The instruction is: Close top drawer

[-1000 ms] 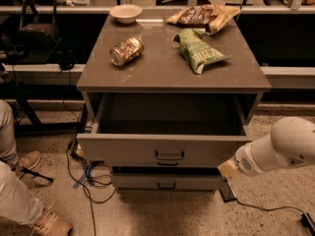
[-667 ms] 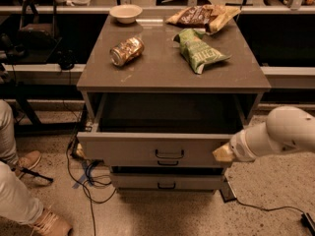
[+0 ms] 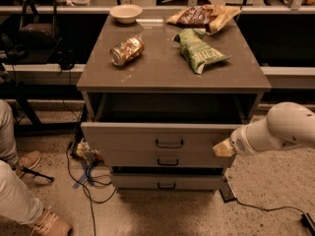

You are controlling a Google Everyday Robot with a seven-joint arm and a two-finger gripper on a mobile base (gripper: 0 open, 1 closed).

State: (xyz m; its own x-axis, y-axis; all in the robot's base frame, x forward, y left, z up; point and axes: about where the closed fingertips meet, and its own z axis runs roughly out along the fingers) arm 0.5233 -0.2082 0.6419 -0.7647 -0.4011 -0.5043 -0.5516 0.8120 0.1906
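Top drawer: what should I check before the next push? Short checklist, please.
1. Top drawer open, waiting to be pushed in: ok.
2. End effector at the right end of the drawer front: ok. Firm contact: ok.
3. Push point centred on the black handle: not ok. It sits far to the right, so the drawer may skew.
4. Drawer interior free of anything sticking up: cannot tell, too dark.
5. Person's leg at left, apart from the drawer: ok.
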